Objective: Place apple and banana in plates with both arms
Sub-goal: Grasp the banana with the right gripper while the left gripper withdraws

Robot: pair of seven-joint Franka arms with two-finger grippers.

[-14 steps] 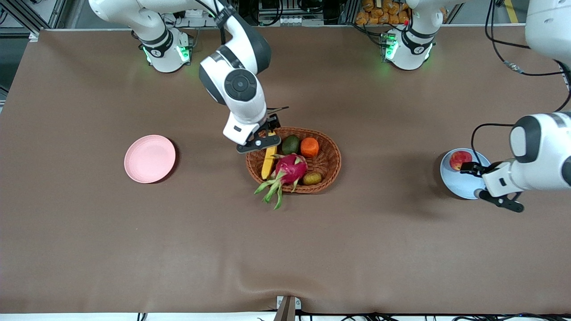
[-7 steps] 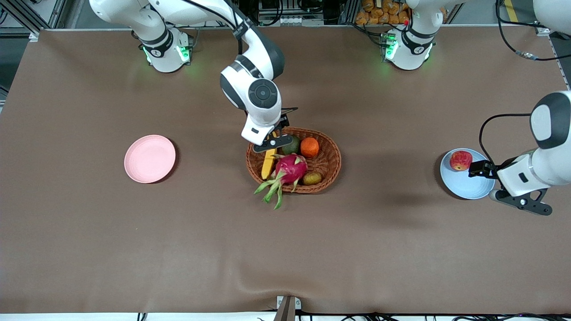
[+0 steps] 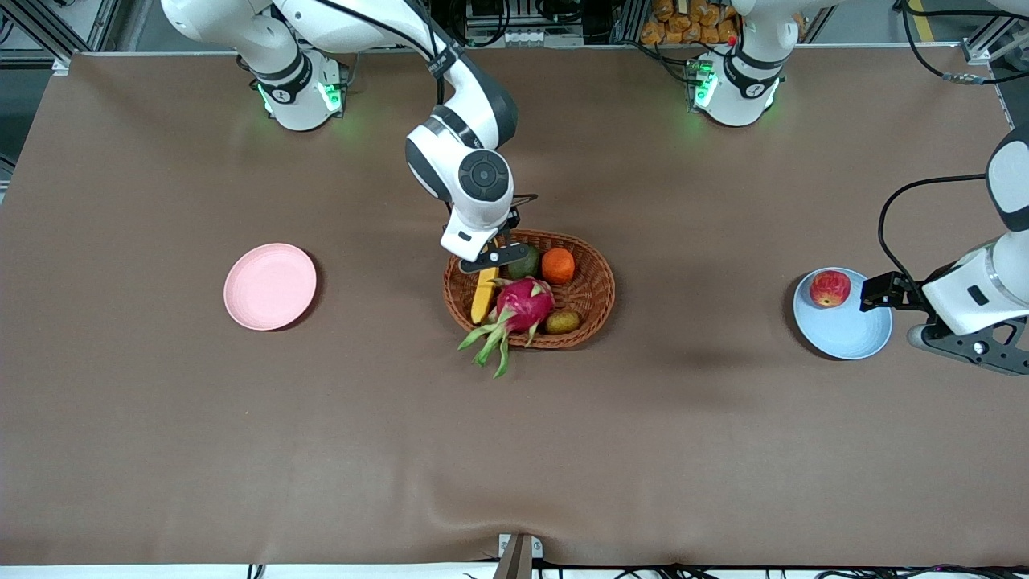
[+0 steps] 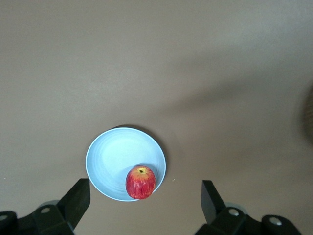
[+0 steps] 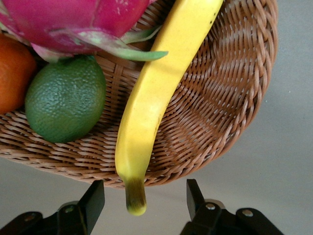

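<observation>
The yellow banana (image 3: 485,293) lies in the wicker basket (image 3: 608,285), its dark stem tip sticking out over the rim. My right gripper (image 3: 492,245) hangs low over that rim. In the right wrist view it (image 5: 142,200) is open, and the stem of the banana (image 5: 156,98) sits between the fingers with a gap on each side. The red apple (image 3: 830,288) rests on the light blue plate (image 3: 844,330). My left gripper (image 3: 880,293) is open, holds nothing and is high over that plate's edge. The left wrist view shows the apple (image 4: 141,182) on the plate (image 4: 112,156) below the gripper (image 4: 144,195). The pink plate (image 3: 269,286) holds nothing.
Beside the banana the basket holds a magenta dragon fruit (image 3: 524,304), an orange fruit (image 3: 558,265), a green fruit (image 3: 526,261) and a small brown fruit (image 3: 563,322). The dragon fruit's leaves overlap the banana (image 5: 142,51). Brown cloth covers the table between basket and plates.
My right gripper came down over the basket rim to the banana's stem, and its fingers narrowed a little. My left arm drew back from the apple toward its end of the table, still open.
</observation>
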